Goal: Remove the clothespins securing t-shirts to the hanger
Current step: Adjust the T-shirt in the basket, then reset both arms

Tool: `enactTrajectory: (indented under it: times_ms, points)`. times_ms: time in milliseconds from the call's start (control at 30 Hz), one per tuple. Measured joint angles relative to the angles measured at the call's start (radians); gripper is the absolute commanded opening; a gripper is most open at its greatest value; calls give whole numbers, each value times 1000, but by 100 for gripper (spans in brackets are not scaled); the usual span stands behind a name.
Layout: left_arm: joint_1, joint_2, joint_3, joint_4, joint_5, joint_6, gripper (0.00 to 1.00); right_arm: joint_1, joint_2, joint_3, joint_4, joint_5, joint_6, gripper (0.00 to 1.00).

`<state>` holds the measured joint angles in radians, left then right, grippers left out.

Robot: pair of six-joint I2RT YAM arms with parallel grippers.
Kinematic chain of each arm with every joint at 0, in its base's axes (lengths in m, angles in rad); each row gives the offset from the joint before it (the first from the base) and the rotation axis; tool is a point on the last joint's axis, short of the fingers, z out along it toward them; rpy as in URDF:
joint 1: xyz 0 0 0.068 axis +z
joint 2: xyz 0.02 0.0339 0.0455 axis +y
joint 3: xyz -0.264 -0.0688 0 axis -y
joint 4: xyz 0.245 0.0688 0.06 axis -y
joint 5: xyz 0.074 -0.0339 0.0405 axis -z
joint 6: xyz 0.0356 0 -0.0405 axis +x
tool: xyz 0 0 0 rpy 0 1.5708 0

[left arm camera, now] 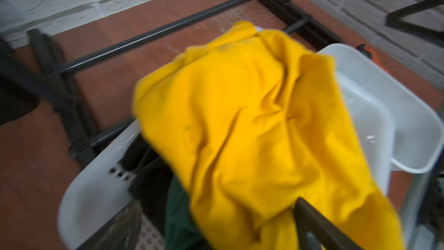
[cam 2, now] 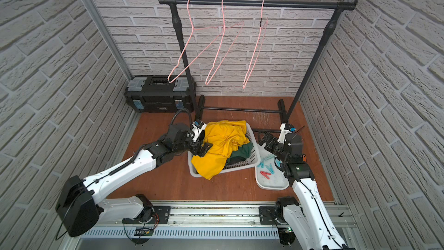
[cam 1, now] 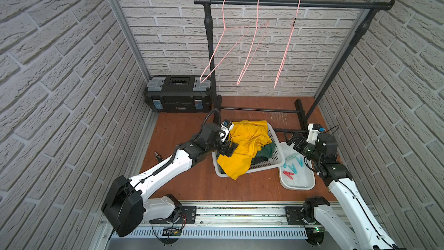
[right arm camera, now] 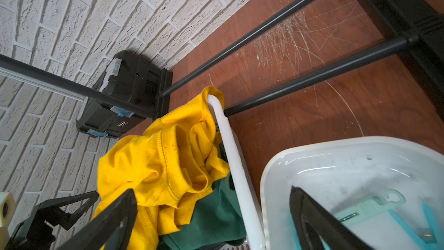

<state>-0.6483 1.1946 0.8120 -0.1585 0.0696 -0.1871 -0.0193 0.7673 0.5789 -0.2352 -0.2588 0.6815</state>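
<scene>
- Three pink wire hangers (cam 1: 257, 8) hang bare on the black rail (cam 1: 336, 4).
- Three t-shirts lie heaped in the white basket (right arm camera: 228, 150): yellow (cam 1: 247, 145) on top, green (cam 1: 266, 151) beneath, black (left arm camera: 141, 157) lowest (barely showing).
- Clothespins (cam 1: 292, 168) lie in the white tray (cam 1: 302, 181) beside the basket: one red (cam 1: 288, 175) and at least four teal (the arm hides part).
- Left arm reaches low, wrist bent; left gripper (cam 1: 227, 149) sits spread wide at the yellow shirt's edge, gripping nothing.
- Right arm is folded; right gripper (cam 1: 294, 140) hangs over the tray's far end, jaws wide, empty.
</scene>
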Motion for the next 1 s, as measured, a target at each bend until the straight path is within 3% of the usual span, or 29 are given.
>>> enactTrajectory:
  times_ms: [200,467,633,833,1000]
  points:
    - [192,-141,-174,104,-149,-54,98,-19,41,-48,69,81,-49,100]
    - [493,-228,-442,393,-425,-139,98,-45,72,-184,280,270,-116,100]
    - [629,-80,-500,615,-470,-121,98,-62,126,-247,447,410,-194,100]
    - [662,172,-502,890,-449,-15,98,-82,272,-315,686,516,-290,100]
    - [681,324,-569,1098,-388,19,98,-86,438,-366,941,526,-387,100]
